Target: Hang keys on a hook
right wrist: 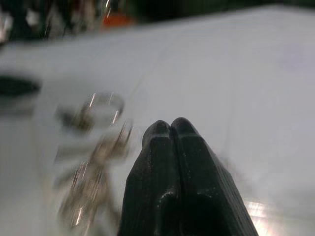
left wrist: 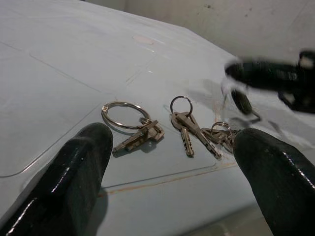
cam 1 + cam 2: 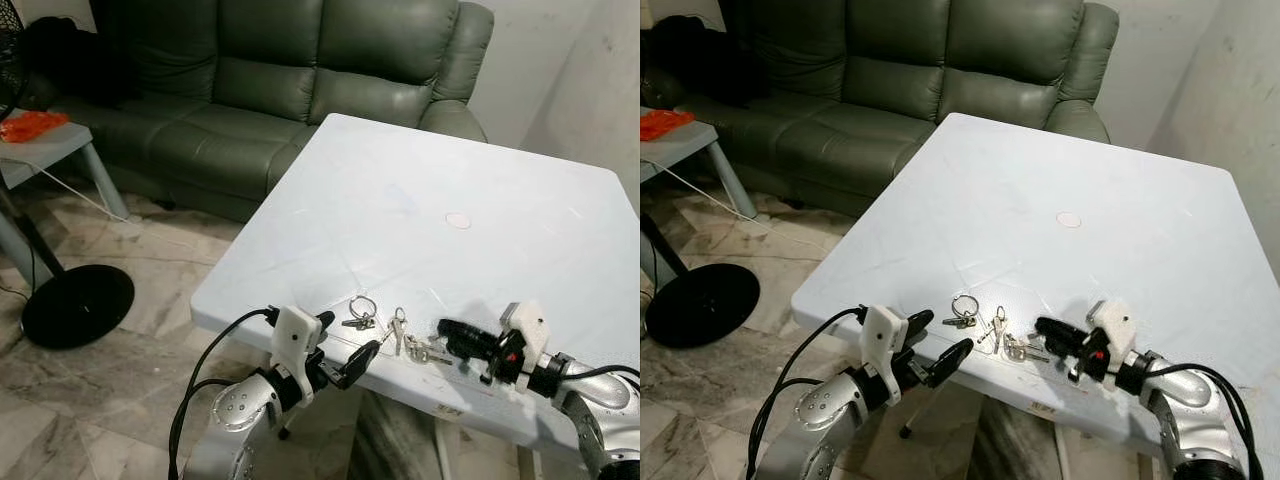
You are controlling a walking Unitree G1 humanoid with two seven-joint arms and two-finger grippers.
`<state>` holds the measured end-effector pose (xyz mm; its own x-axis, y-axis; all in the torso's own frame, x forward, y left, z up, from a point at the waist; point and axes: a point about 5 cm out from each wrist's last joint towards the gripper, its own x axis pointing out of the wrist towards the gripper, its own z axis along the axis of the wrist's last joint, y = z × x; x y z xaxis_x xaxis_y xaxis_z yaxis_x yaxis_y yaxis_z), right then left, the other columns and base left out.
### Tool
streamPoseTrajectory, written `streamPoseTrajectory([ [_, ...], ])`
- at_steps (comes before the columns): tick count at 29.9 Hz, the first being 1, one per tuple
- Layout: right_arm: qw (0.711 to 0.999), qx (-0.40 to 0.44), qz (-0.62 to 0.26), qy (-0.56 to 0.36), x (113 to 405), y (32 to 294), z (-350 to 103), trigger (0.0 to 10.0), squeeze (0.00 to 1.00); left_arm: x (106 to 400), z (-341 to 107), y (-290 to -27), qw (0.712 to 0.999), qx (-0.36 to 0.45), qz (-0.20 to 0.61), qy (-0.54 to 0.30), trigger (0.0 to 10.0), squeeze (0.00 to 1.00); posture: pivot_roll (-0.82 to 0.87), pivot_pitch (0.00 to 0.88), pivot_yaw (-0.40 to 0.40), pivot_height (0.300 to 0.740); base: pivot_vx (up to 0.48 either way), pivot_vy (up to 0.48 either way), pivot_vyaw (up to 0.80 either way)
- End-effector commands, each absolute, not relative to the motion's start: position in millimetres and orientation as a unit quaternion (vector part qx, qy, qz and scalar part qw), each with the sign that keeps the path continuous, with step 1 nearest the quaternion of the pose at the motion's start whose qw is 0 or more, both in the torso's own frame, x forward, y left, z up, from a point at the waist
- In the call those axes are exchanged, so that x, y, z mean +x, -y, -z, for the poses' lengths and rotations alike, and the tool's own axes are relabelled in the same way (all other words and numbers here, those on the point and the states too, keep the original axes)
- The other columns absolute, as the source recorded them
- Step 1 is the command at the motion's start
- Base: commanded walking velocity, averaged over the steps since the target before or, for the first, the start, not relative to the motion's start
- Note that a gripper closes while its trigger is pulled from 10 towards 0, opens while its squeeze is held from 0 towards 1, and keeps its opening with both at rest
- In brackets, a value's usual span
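Three small bunches of silver keys lie near the front edge of the white table (image 3: 470, 190): a large ring with a key (image 3: 362, 312), a middle bunch (image 3: 398, 328) and a third bunch (image 3: 428, 350). My left gripper (image 3: 346, 341) hovers at the table's front edge just short of the ring, open; in the left wrist view its fingers (image 2: 74, 177) stand wide apart with the keys (image 2: 187, 125) beyond them. My right gripper (image 3: 446, 328) lies low over the table just right of the third bunch, shut, its fingers (image 1: 170, 132) pressed together on a key ring with a black-headed key hanging from it.
A green leather sofa (image 3: 300, 80) stands behind the table. On the marble floor at the left are a black round fan base (image 3: 78, 305) and a pale side table (image 3: 50, 150) with an orange thing (image 3: 30, 124) on it. A wall runs along the right.
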<state>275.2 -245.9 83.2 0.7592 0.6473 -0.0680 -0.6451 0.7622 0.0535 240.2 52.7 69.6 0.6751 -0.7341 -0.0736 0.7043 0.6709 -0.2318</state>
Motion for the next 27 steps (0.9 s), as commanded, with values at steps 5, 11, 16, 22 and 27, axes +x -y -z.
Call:
streamPoseTrajectory([
  [5,0.955,0.112,-0.27,0.038,289,242,-100,0.0,0.0,243,-74,-53,0.914,-0.095,0.387,-0.073,10.0,0.0,0.02,0.011,-0.076,0.74,0.0,0.0,0.0],
  [11,0.97,0.162,-0.134,0.121,305,226,-114,0.0,0.0,263,-80,-66,0.934,-0.116,0.334,-0.059,10.0,0.0,0.03,0.002,-0.084,0.74,0.0,0.0,0.0],
  [16,0.972,0.161,-0.097,0.141,309,214,-121,2.7,0.0,277,-86,-78,0.945,-0.117,0.302,-0.045,10.0,0.0,0.03,0.0,-0.089,0.74,0.0,0.0,0.0],
  [22,0.977,0.136,-0.062,0.154,313,182,-133,10.0,0.0,314,-114,-110,0.965,-0.135,0.225,0.012,10.0,0.0,0.04,0.0,-0.097,0.74,0.0,0.0,0.0],
  [27,0.982,0.119,-0.059,0.133,314,167,-135,10.0,0.0,324,-127,-121,0.971,-0.157,0.176,0.046,10.0,0.0,0.03,0.0,-0.105,0.74,0.0,0.0,0.0],
])
